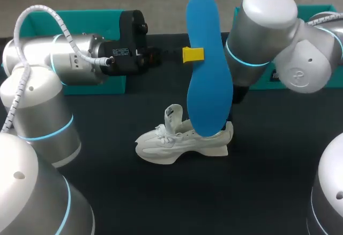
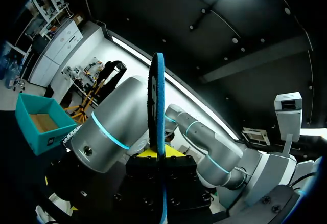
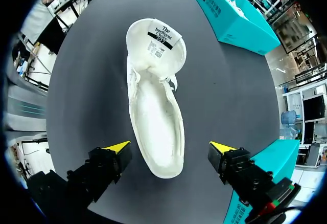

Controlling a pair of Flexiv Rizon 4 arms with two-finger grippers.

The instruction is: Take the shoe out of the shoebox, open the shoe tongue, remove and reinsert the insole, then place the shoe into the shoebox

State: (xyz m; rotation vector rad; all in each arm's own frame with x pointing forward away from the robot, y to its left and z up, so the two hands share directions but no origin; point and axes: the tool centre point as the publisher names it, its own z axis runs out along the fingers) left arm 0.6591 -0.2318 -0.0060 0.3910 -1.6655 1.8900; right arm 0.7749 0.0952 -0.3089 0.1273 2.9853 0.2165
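In the head view, our left claw (image 1: 193,54) pinches the blue insole (image 1: 208,85), which it holds upright above the white sneaker (image 1: 177,142). The sneaker lies on the black tabletop (image 1: 161,203), and a teal shoebox (image 1: 115,83) sits behind our left arm. In the left wrist view, we see the insole edge-on, gripped between the fingers. In the right wrist view, our right claw (image 3: 169,147) hangs spread over the sneaker's heel end, touching nothing. The sneaker's tongue stands up.
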